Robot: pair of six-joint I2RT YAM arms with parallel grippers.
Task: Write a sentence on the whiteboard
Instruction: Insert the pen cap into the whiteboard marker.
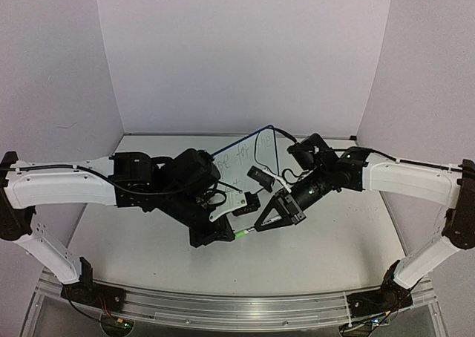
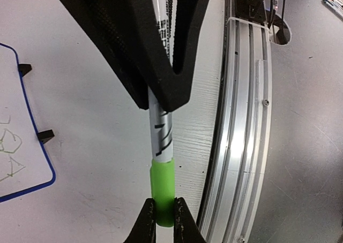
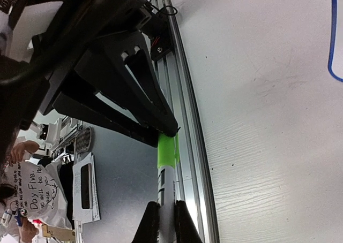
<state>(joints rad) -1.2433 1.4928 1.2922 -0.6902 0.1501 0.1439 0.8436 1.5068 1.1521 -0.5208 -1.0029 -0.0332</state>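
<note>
one marker (image 2: pixel 161 130) beside the whiteboard (image 2: pixel 16 120): my left gripper (image 2: pixel 164 217) pinches its green cap (image 2: pixel 162 181), my right gripper (image 3: pixel 165 217) clamps its barrel; board writing unreadable.

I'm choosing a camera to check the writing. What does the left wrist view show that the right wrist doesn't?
Left wrist only: green scribbles on the whiteboard and two black stand feet. Right wrist only: a white item with printed words beyond the table. Both: the marker, the left pincer shut on its green cap, the right pincer shut on its barrel, the aluminium rail, the board's blue rim.
</note>
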